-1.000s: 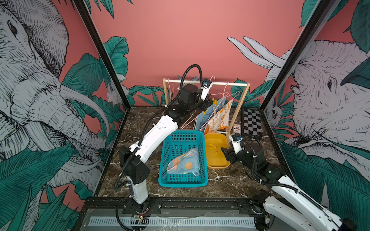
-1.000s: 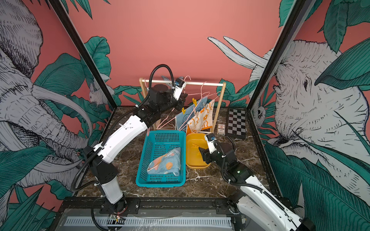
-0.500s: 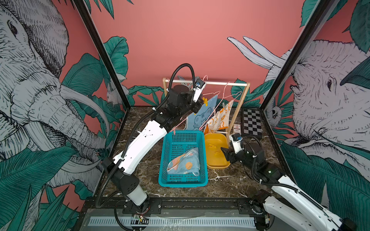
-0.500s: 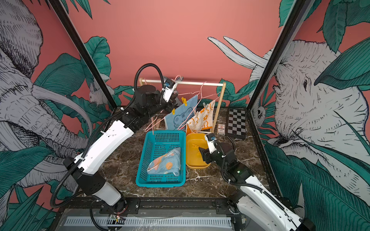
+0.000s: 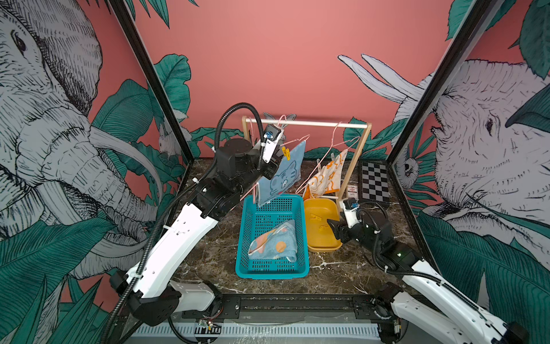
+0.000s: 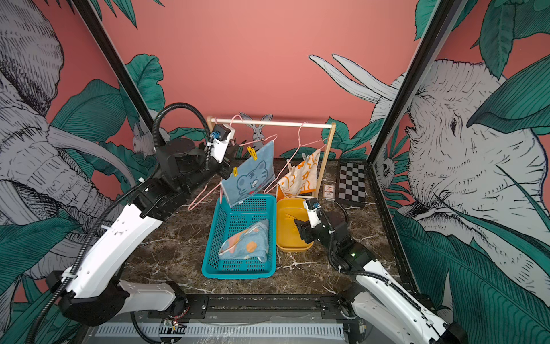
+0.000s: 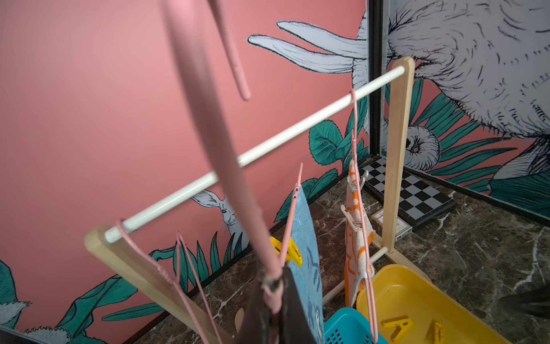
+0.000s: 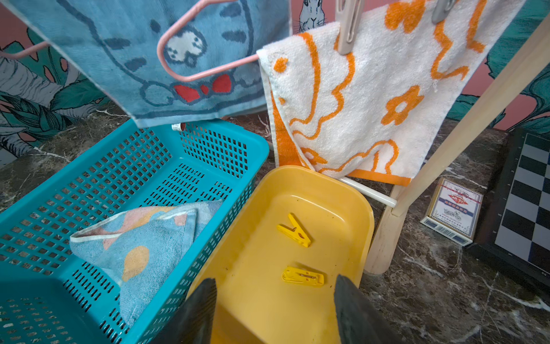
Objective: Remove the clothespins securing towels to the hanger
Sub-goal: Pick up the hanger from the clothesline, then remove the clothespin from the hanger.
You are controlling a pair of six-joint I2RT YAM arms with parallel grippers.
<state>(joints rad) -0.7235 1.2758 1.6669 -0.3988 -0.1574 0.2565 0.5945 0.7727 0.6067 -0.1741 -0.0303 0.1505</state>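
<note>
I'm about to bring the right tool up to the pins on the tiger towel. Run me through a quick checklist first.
1. Left tool grip on the pink hanger: ok, shut on it near the hook's base.
2. Hanger off the rail: ok, its hook end hangs free.
3. Tiger towel unpinned: not ok, two yellow clothespins clamp its top edge.
4. Right tool ready: ok, open and empty above the yellow tub.
5. Room in the tub: ok, only two loose clothespins lie inside.
6. Clear path up to the pins: cannot tell; the cream towel hangs close beside.
</note>
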